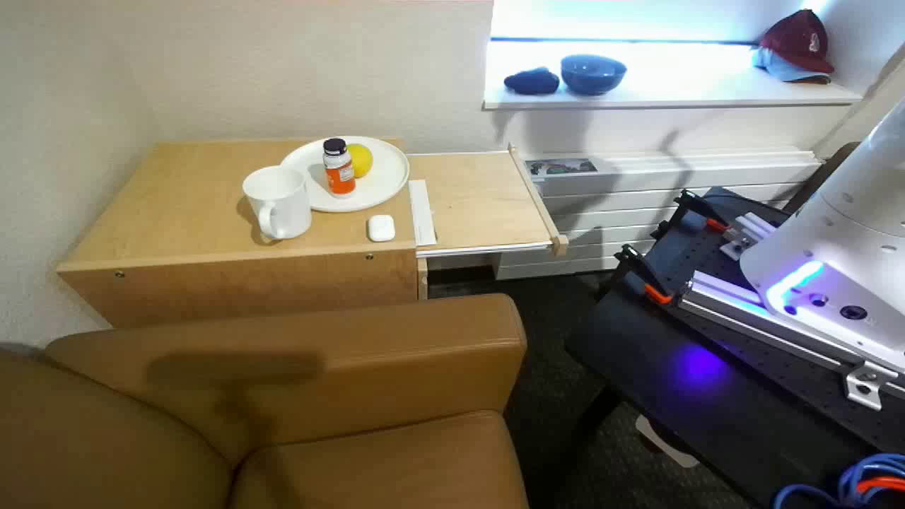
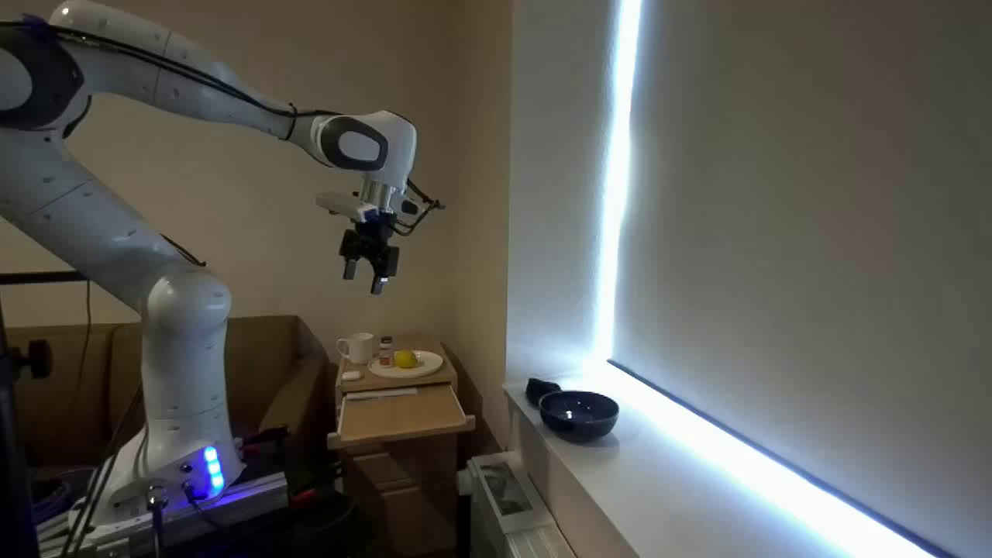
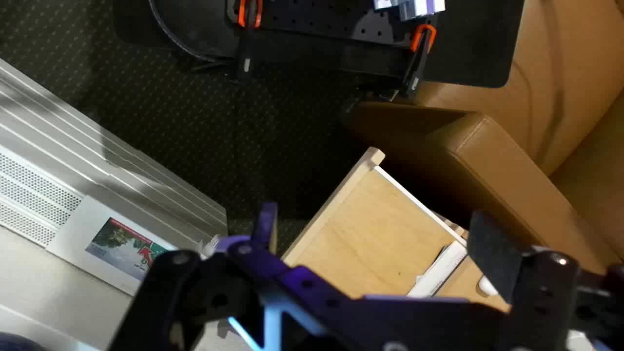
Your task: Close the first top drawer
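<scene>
The first top drawer (image 1: pixel 481 194) is shallow light-tan wood and stands pulled out from the low cabinet (image 1: pixel 191 205). It also shows pulled out in an exterior view (image 2: pixel 399 417) and in the wrist view (image 3: pixel 385 224). A flat white strip (image 1: pixel 421 212) lies in it near the cabinet. My gripper (image 2: pixel 363 280) hangs in the air well above the cabinet and drawer, fingers pointing down, touching nothing. In the wrist view the fingers (image 3: pixel 373 219) are wide apart with nothing between them; the drawer shows below.
On the cabinet top stand a white mug (image 1: pixel 279 203), a white plate (image 1: pixel 385 180) with a bottle (image 1: pixel 339 170) and yellow fruit (image 1: pixel 360 161), and a white case (image 1: pixel 381 228). A brown sofa (image 1: pixel 318 353) stands beside the cabinet. A radiator (image 1: pixel 679 184) and windowsill bowl (image 2: pixel 579 415) are nearby.
</scene>
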Robot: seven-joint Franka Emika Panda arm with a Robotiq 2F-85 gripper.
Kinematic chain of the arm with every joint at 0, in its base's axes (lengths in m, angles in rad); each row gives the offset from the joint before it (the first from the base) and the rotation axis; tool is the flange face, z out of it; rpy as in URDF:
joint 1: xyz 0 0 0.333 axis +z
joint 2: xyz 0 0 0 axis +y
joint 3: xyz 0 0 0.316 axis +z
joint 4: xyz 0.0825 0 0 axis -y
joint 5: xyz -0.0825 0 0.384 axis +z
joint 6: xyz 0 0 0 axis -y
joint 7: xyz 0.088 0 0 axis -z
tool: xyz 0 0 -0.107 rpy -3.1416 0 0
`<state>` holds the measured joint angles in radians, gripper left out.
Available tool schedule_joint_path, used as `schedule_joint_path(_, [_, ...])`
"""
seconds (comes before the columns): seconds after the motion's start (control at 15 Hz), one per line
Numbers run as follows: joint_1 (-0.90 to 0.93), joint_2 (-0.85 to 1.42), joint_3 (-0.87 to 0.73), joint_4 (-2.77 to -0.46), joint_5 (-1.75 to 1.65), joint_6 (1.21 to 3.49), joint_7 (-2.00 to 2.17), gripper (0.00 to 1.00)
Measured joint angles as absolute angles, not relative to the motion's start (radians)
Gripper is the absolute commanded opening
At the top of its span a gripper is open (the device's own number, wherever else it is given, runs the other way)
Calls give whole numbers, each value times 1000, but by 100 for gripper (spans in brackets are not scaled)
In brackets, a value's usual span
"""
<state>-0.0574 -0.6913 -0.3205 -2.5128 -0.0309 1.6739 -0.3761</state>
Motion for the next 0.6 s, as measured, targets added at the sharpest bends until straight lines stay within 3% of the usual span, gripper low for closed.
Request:
schedule_joint_path(0.27, [-58, -669, -314, -2524, -29, 1700, -337, 100])
schedule_joint_path(0.6, [-69, -443, -277, -2659, 7, 2030, -103, 100])
